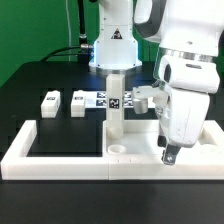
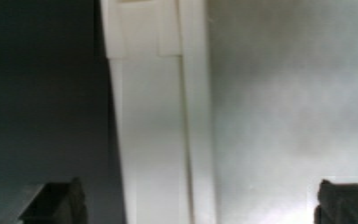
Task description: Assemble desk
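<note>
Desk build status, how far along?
Done: one leg appears to stand upright at the tabletop. In hand: nothing; the pincer hangs open over the tabletop. Left: at least two loose legs on the exterior view's left.

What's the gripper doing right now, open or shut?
Open: in the wrist view the gripper shows its fingertips far apart, clamping nothing.
</note>
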You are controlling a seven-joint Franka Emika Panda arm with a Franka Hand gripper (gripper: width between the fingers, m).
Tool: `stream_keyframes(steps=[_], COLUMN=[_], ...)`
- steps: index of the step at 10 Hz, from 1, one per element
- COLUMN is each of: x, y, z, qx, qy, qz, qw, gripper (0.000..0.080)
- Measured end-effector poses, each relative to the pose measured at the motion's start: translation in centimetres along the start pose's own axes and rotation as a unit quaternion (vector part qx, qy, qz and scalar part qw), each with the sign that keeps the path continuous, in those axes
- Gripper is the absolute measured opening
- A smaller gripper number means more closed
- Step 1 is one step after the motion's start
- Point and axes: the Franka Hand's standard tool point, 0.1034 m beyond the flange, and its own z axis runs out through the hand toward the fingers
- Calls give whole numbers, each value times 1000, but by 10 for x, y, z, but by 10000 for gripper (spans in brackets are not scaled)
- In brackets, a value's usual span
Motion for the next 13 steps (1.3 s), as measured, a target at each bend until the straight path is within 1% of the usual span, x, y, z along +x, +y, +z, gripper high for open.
stream_keyframes(steps=[1,2,3,4,7,9,10,11,12,13], x=[-12,-21,-33,-40,-38,-40,-55,-82,-115,-140], y=[2,3,6,11,9,10,11,7,-1,-6], z=[-32,-56,-70,-76,-73,-73,-78,-86,-88,-85], qx=[7,3,7,4,5,4,7,14,29,36], qy=[-4,-2,-6,-9,-10,-9,-7,2,3,-5], qz=[16,24,33,79,184,272,280,321,355,375], qw=[1000,1000,999,997,983,962,960,947,935,926], gripper=[649,649,649,649,649,649,649,649,649,649])
